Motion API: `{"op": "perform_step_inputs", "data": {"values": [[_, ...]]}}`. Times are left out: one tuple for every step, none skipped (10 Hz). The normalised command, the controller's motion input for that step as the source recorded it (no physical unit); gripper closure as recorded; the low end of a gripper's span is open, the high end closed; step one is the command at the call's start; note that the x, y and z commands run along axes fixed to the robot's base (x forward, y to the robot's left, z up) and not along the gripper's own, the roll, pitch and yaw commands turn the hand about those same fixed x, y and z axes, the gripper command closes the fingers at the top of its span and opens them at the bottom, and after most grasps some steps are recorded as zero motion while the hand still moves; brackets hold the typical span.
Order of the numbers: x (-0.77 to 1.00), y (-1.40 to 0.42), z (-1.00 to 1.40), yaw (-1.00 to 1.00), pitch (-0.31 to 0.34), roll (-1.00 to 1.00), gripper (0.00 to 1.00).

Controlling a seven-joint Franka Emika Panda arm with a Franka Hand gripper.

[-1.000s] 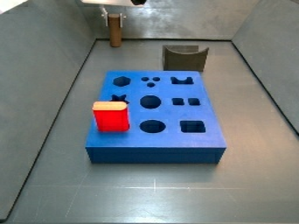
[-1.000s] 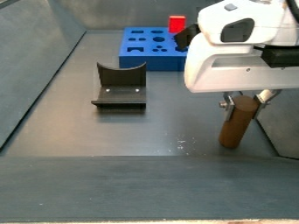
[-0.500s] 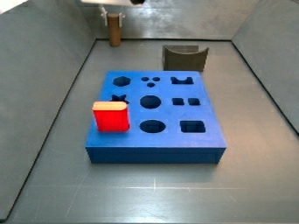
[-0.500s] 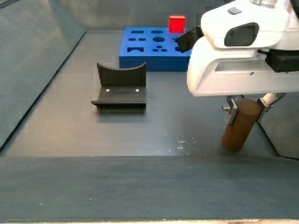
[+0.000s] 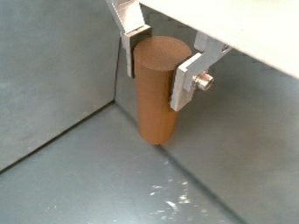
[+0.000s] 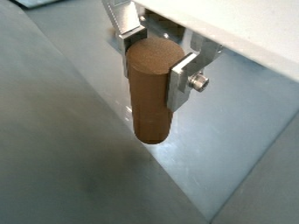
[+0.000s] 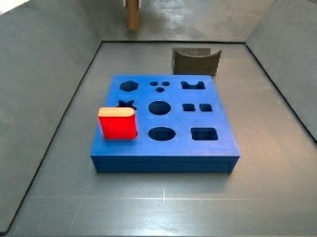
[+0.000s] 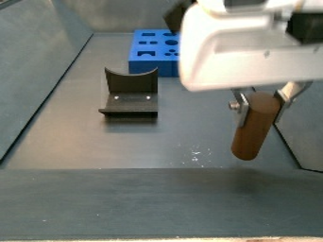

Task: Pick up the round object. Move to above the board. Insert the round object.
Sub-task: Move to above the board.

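The gripper [image 6: 155, 54] was clamped on the round object [image 6: 149, 96], its silver fingers [image 5: 188, 77] pressing both sides of the upper part. The peg hung upright, long axis vertical, clear of the floor in a side view [image 8: 252, 125]. The board [image 7: 165, 120] lay well apart; in that view [image 7: 132, 11] the peg was beyond its far left corner, so I judge the travel must come nearward and right
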Motion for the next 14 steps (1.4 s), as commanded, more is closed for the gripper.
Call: {"op": "perform_step_inputs", "data": {"values": [[0.35,0.26,1.0,0.05,0.215,0.02,1.0],[0.3,0.23,1.0,0.03,0.214,0.03,1.0],[0.25,0.19,1.0,0.03,0.2,0.04,1.0],[0.18,0.15,0.94,0.02,0.195,0.04,1.0],[0.12,0.09,0.8,0.02,0.179,0.05,1.0],[0.05,0.05,0.63,0.01,0.161,0.07,1.0],[0.02,0.03,0.51,0.02,0.151,0.09,1.0],[0.01,0.01,0.35,0.02,0.161,0.1,1.0],[0.01,0.01,0.27,0.02,0.171,0.09,1.0],[0.08,-1.0,0.18,-0.61,-0.234,0.31,1.0],[0.08,-1.0,0.17,-0.6,-0.238,0.31,1.0],[0.07,-1.0,0.18,-0.37,-0.249,0.32,1.0],[0.07,-1.0,0.18,-0.21,-0.253,0.22,1.0],[0.07,-1.0,0.17,-0.08,-0.144,0.21,1.0]]}}
